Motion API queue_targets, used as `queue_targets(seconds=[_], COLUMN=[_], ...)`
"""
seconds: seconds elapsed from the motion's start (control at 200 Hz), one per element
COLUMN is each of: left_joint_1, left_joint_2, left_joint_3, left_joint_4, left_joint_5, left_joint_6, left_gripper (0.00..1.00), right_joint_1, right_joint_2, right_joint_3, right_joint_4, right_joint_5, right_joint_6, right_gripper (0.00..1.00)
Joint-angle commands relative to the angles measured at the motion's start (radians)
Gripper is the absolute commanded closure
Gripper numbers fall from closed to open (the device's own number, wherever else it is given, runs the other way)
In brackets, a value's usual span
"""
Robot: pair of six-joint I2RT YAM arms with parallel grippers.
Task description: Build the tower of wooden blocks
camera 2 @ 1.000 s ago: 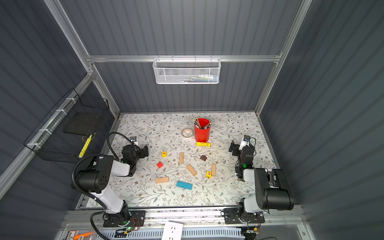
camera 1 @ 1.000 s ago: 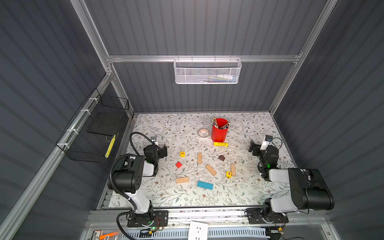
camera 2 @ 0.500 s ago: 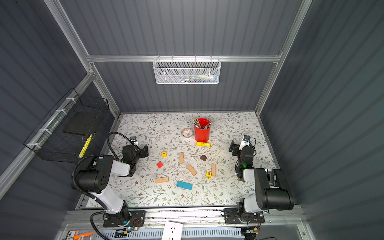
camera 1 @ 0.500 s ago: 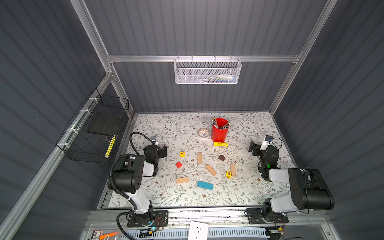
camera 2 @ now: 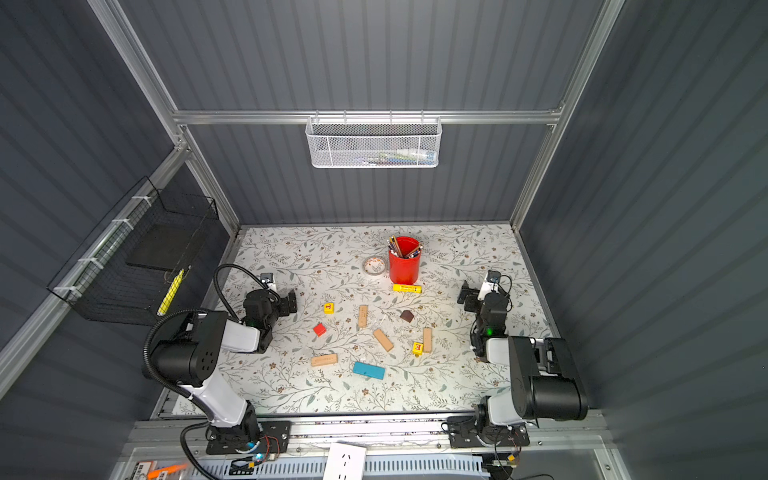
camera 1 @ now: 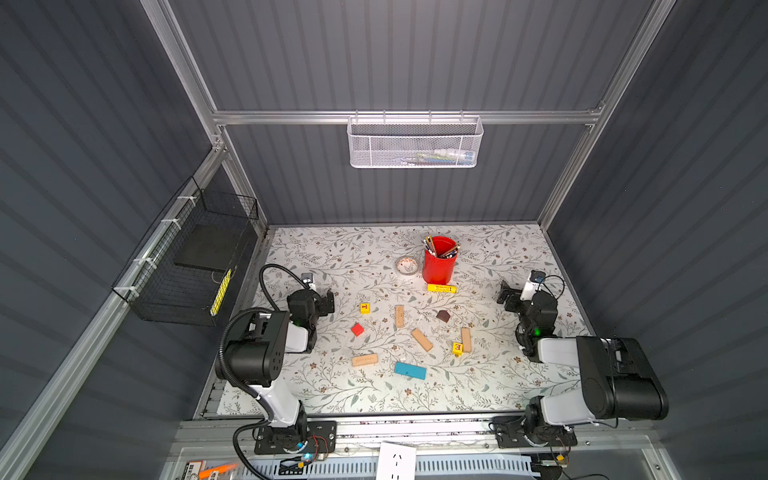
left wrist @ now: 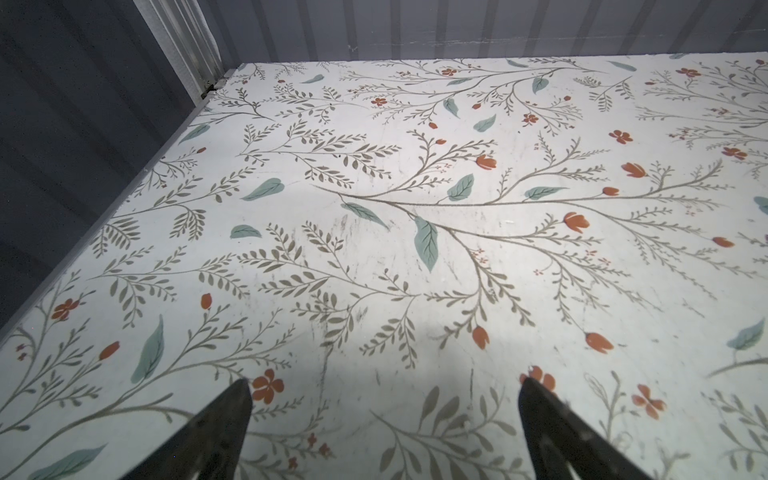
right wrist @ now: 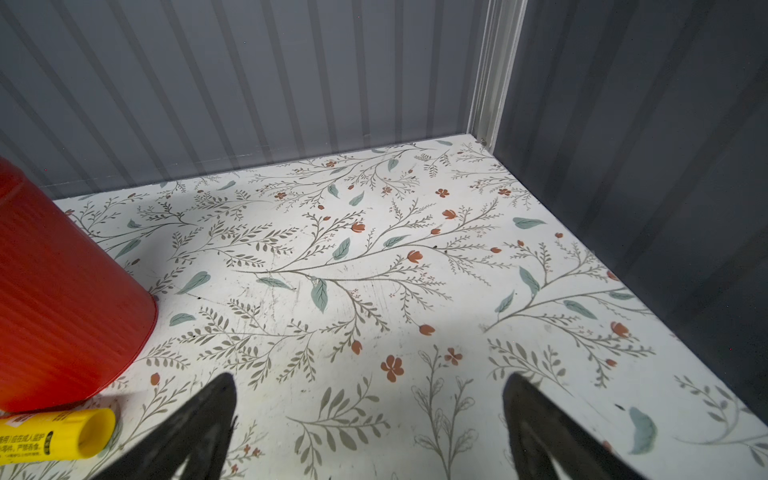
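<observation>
No tower stands; the blocks lie scattered flat mid-table in both top views. Several tan bars (camera 1: 399, 316) (camera 1: 422, 340) (camera 1: 466, 340) (camera 1: 364, 360) lie among a teal bar (camera 1: 410, 370), a red cube (camera 1: 357, 329), two yellow lettered cubes (camera 1: 365, 308) (camera 1: 457, 348) and a dark brown roof piece (camera 1: 443, 316). My left gripper (camera 1: 324, 302) (left wrist: 385, 381) rests low at the left edge, open and empty, apart from the blocks. At the right side my right gripper (camera 1: 508, 296) (right wrist: 370, 376) is open too, with only bare table between its fingers.
A red cup of pencils (camera 1: 439, 259) (right wrist: 62, 299) stands at the back middle, with a tape ring (camera 1: 407, 265) to its left and a yellow printed tube (camera 1: 441, 288) (right wrist: 54, 436) in front. A white mesh basket (camera 1: 415, 143) hangs on the back wall, a black wire basket (camera 1: 187, 266) on the left wall.
</observation>
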Motion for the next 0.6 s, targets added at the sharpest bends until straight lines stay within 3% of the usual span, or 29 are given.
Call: queue_targets(seconds=[0.0,0.27,0.51,0.595], left_joint_1=[0.007,0.007,0.007,0.006], left_joint_2=[-0.043,-0.161,-0.337,-0.404], left_joint_3=[0.015,-0.005,0.047,0.069], left_joint_4=[-0.023,-0.097,-0.321,-0.387], left_joint_5=[0.008,0.024,0.057,0.076], left_joint_6=[0.009,0.003,-0.014,-0.050], left_gripper=[0.00,0.00,0.00,0.00], right_joint_1=[-0.003,-0.003,-0.004,-0.003], right_joint_2=[-0.006,-0.119,-0.293,-0.359], right_joint_3=[-0.006,-0.026,0.064,0.113], right_joint_4=[0.028,-0.027,-0.365,-0.504], right_joint_5=[-0.023,0.009,0.034,0.081], right_joint_6=[-0.011,0.001,0.079,0.165], right_gripper=[0.01,0.01,0.01,0.01])
